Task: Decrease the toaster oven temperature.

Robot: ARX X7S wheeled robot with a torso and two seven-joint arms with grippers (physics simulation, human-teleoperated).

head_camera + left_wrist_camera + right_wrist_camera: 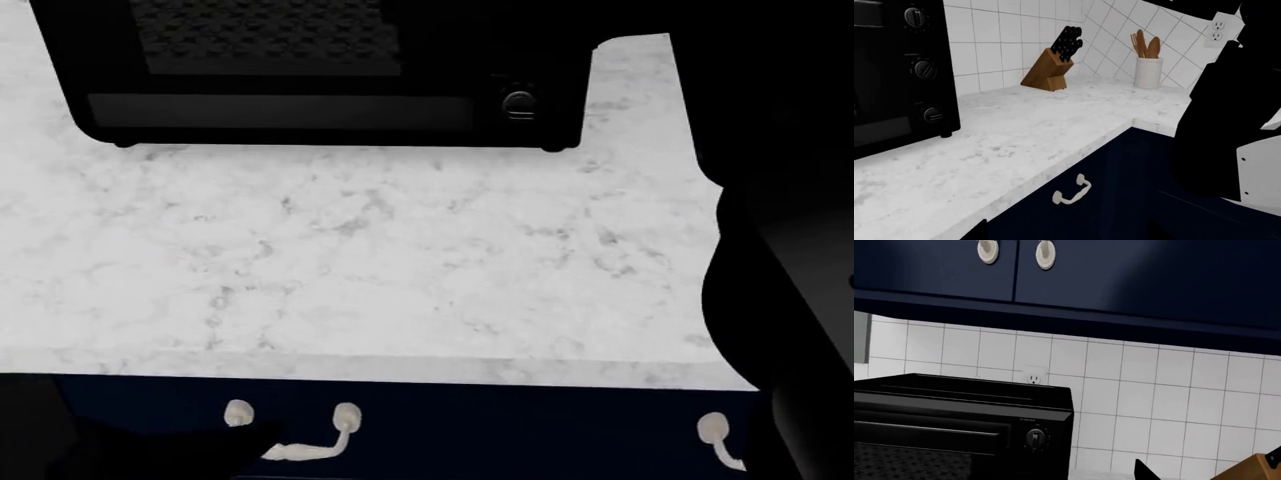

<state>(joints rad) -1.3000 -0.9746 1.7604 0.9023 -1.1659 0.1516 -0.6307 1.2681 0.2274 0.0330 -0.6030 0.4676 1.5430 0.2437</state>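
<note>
The toaster oven (320,70) stands at the back of the marble desk (374,260), against the tiled wall, its door facing the robot. Its knobs run down a strip on the door's right side: the left wrist view shows three of them stacked, top (915,17), middle (925,68) and bottom (933,115), while the head view catches only the lowest one (519,103). Which of them sets temperature cannot be read from these frames; the labels are too small.

Neither arm is at the oven. A dark mass at the right of the head view is probably the right arm, raised and reaching across in front of the upper knobs; the right wrist camera looks across at the top knob (1035,438) from some way off. Neither pincer shows clearly in any view, so I cannot tell whether either is spread or pressed together.

The step in hand looks like the approach: nothing has touched a knob yet. The next move calls for bringing one pincer in level with the temperature knob, spreading it around the knob's ridge, pinching, and turning toward the lower setting.

A knife block (1053,67) and a utensil jar (1147,67) stand further along the desk, clear of the work.
</note>
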